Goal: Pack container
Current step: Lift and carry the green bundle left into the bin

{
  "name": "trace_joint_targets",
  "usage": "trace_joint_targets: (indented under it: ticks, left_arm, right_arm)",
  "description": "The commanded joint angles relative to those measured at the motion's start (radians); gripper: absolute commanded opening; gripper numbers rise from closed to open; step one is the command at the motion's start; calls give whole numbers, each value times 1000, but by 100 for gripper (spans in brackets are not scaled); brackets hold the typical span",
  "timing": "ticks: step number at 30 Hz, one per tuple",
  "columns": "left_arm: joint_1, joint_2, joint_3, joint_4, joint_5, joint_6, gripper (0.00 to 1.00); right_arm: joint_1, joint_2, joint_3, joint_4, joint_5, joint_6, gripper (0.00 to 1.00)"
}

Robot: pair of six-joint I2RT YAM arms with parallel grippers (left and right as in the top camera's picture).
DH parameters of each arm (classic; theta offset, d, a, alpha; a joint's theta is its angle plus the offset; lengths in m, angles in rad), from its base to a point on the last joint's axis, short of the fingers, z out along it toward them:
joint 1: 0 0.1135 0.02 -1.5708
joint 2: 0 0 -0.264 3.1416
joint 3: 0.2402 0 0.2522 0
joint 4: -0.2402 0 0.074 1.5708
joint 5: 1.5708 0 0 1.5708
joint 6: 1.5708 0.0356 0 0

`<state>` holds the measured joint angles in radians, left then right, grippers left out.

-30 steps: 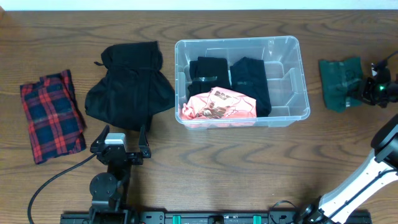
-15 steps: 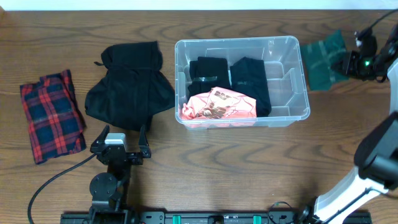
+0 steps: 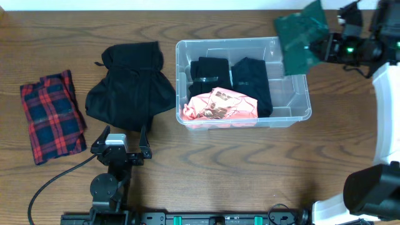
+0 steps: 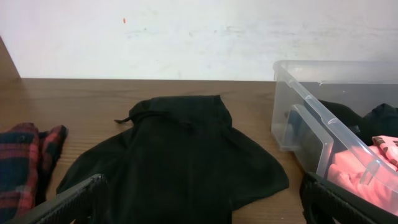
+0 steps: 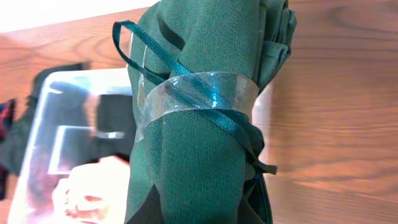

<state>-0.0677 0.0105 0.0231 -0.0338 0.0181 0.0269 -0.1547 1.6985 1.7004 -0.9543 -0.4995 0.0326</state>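
Observation:
The clear plastic container stands at the table's centre right. It holds two black folded garments and a pink one. It also shows in the left wrist view and blurred in the right wrist view. My right gripper is shut on a dark green folded garment bound with a clear band and ribbon, held in the air over the container's far right corner. My left gripper is open and empty near the front edge, facing a black garment, which also shows in the left wrist view.
A red and blue plaid garment lies at the far left and shows in the left wrist view. A white wall runs behind the table's far edge. A cable trails from the left gripper's wrist.
My right gripper has lifted the green garment off the table at the right and carried it left and up to the container's far right corner. The left arm has not moved.

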Motion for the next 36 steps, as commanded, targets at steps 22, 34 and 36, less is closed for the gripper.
trace_joint_targets:
  ticks: [22,34,36]
  left_arm:
    - [-4,-6,-19,-37,-27,6,98]
    - [-4,-6,-19,-37,-27,6,98]
    - [-4,-6,-19,-37,-27,6,98]
  right_arm:
    - [245,-8,-300,317,271,417,1]
    - [251,-8,-487,402,290,436,1]
    - [251,-8,-487,386,299,422,1]
